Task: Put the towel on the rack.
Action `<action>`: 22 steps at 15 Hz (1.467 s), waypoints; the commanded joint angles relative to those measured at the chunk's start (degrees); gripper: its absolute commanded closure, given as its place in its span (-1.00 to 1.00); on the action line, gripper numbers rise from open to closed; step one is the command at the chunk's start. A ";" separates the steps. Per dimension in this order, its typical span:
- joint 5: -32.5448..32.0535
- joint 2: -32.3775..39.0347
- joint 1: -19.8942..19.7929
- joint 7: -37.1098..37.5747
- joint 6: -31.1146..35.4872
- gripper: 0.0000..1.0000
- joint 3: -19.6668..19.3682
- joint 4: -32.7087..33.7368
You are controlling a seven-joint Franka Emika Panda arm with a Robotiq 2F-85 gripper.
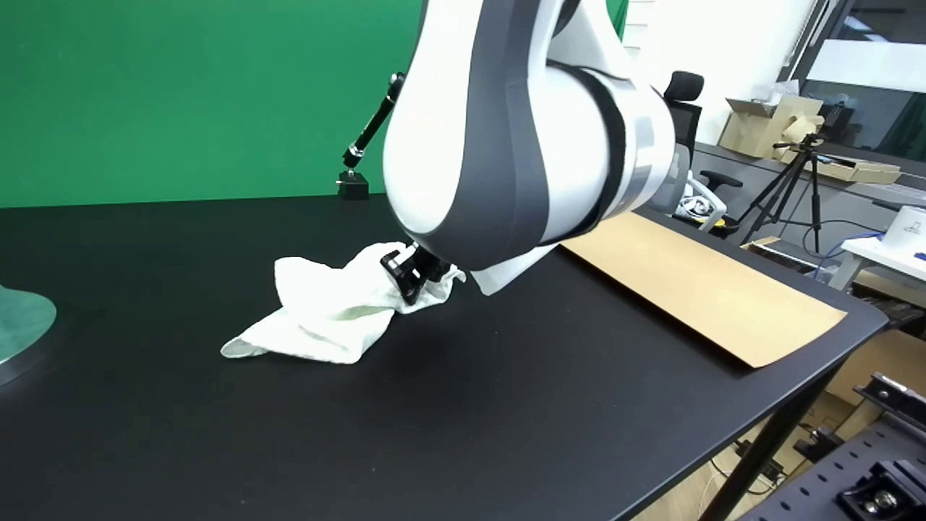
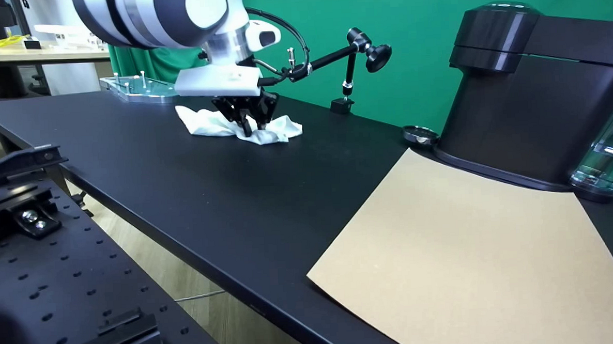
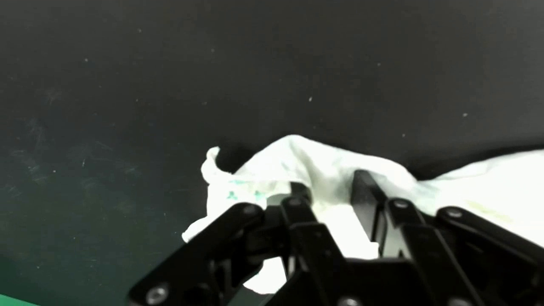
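Observation:
A white crumpled towel (image 1: 318, 311) lies on the black table, and it also shows in an exterior view (image 2: 206, 123) and in the wrist view (image 3: 293, 159). My gripper (image 1: 405, 278) points down into the towel in both exterior views, with its fingertips (image 2: 254, 125) low among the folds. In the wrist view the two fingers (image 3: 331, 187) stand apart, with towel cloth in the gap between them. The left fingertip is partly covered by a fold. No thing can be made out for certain as the rack.
A tan cardboard sheet (image 2: 470, 258) lies on the table beside a black coffee machine (image 2: 531, 105). A clear plate with pegs (image 2: 142, 91) stands at the far end. A clamp stand (image 2: 351, 72) is behind the gripper. A perforated black board (image 2: 98, 253) lies beyond the table edge.

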 commanded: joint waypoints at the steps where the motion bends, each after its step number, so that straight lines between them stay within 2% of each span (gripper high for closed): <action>1: 0.82 -0.39 1.12 0.67 0.00 0.91 -0.80 0.56; 2: 0.77 -0.63 1.28 0.52 0.00 0.98 -0.84 0.55; 6: 0.17 -3.12 1.21 0.39 -2.36 0.99 -0.27 0.30; 11: 1.50 -8.12 7.30 -0.65 -9.43 0.99 -3.66 2.83; 13: 1.69 -10.13 11.42 -0.71 -10.50 0.99 -6.17 4.85; 15: 3.02 -13.78 20.28 -0.73 -12.79 0.99 -12.73 5.89; 18: 2.64 -14.00 33.23 0.60 -15.38 0.99 -24.48 10.92; 22: 1.96 -11.15 46.74 4.43 -17.09 0.99 -37.87 16.30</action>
